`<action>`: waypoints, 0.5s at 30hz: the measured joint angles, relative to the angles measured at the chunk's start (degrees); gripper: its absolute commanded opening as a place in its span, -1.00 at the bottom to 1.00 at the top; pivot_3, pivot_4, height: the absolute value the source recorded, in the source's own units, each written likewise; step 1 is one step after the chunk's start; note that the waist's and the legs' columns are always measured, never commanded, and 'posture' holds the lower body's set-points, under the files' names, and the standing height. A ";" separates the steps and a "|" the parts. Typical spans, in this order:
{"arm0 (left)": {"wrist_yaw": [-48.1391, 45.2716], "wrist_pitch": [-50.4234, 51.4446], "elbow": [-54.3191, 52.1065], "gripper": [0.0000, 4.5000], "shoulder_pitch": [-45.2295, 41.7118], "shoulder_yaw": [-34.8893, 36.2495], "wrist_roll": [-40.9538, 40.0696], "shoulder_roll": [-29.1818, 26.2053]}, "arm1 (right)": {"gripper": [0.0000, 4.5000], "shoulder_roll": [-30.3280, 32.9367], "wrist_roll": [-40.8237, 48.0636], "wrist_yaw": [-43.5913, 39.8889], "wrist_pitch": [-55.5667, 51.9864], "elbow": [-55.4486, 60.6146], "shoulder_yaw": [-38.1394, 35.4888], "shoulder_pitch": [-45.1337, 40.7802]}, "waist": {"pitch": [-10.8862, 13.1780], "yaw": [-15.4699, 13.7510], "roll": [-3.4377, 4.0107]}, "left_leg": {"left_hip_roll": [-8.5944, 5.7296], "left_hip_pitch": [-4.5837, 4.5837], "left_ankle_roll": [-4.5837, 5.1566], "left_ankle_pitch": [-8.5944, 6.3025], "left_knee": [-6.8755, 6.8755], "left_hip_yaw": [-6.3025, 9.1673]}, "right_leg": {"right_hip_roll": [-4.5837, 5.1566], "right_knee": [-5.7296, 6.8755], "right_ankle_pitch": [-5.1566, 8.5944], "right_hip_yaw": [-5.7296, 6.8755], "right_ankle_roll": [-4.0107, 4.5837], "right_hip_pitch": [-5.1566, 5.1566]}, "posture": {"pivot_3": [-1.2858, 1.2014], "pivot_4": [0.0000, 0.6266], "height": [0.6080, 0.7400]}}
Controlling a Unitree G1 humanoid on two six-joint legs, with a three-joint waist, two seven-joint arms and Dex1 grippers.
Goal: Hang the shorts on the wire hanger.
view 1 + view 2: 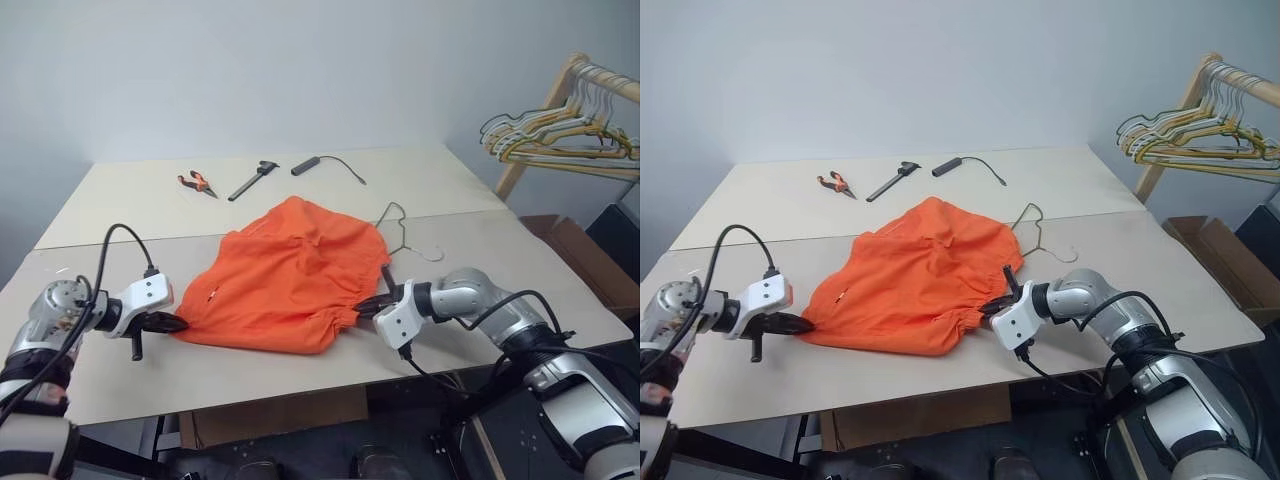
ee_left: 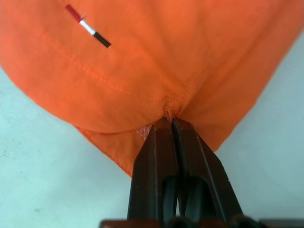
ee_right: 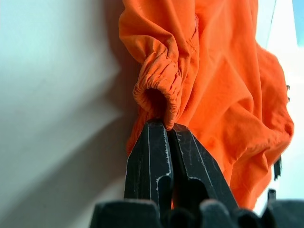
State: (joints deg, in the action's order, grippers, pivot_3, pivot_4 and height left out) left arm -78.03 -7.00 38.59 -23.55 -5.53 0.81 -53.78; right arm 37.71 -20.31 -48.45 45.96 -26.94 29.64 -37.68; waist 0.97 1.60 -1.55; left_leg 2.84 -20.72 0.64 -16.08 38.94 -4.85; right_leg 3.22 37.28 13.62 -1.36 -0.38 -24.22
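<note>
Orange shorts (image 1: 285, 275) on table (image 1: 120, 385) | both claws pinching edges

head stereo pair looks forward-down over pale beige table (image 1: 300, 380); wrist cameras sit close, each facing bright orange fabric shorts (image 2: 156, 57).

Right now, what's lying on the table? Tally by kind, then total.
Shorts: 1, orange
Wire hanger: 1, partly under the shorts
Pliers: 1, orange grips
Black hand tool: 1
Black cable with a cylindrical end: 1
Total: 5
</note>
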 measured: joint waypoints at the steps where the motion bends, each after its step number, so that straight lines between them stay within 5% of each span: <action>1: -0.01 0.39 -2.06 -0.97 2.22 0.65 -0.63 -0.96 | -1.00 0.05 -0.33 0.24 0.07 0.02 -0.02 0.01 | 0.00 0.18 0.00 | 0.00 0.04 0.02 -0.01 -0.01 0.04 | 0.00 0.01 0.00 -0.04 0.00 0.01 | 0.09 -1.00 1.00; 15: 4.42 20.51 -44.27 -0.97 44.08 20.35 -8.09 -10.05 | -1.00 2.64 0.62 -2.16 6.18 6.83 1.46 1.43 | 0.14 0.22 -0.28 | 0.00 0.51 0.06 -0.05 -0.08 -0.23 | 0.08 0.35 0.16 -0.67 -0.21 0.05 | 0.10 -1.00 1.00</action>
State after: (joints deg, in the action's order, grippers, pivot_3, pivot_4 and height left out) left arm -73.61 13.51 -5.68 20.54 14.81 -7.27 -63.83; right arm 40.35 -19.69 -50.61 52.14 -20.11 31.10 -36.25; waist 1.11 1.82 -1.83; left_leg 2.84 -20.21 0.70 -16.13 38.86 -5.08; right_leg 3.31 37.63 13.77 -2.03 -0.59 -24.16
